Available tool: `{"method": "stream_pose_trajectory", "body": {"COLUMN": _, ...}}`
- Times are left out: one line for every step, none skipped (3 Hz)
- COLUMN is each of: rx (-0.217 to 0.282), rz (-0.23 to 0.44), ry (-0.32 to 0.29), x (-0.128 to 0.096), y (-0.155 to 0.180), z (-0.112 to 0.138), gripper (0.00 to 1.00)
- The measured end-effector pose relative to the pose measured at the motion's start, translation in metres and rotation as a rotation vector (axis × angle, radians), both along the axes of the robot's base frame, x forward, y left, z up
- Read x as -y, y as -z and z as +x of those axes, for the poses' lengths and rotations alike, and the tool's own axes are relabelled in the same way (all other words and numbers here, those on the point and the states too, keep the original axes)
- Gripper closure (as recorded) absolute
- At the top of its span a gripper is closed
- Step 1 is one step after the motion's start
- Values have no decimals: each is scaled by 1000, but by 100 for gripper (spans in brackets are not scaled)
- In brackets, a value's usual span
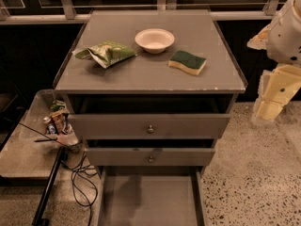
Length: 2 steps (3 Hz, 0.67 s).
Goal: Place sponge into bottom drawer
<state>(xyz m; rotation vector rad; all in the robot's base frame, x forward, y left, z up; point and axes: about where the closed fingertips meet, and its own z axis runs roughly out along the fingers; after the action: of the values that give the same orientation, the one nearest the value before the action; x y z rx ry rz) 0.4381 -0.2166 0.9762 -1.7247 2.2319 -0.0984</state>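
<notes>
On the grey desk point(141, 76) a crumpled green-and-white snack bag point(106, 53) lies at the left, and a white bowl point(154, 40) stands upright just right of it, apart from it and nearer the back edge. Below the top sit an upper drawer point(117, 125) and a middle drawer point(117, 157), both narrow and grey, each with a small round knob point(150, 129) and a dark gap above it. Left of the desk a low tray point(23, 149) holds small packets point(59, 119), and a black cable point(82, 180) loops on the speckled floor point(249, 173), above which the claw point(273, 102) hangs at the right edge, apart from the desk.
</notes>
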Motion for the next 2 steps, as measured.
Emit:
{"method": "stream_pose_trajectory", "body": {"rx": 23, "rz": 7, "ry": 0, "x": -3, "y": -2, "z": 7, "gripper": 0}}
{"method": "stream_pose_trajectory", "body": {"rx": 37, "rz": 26, "ry": 2, "x": -6, "y": -1, "z": 15, "gripper": 0}}
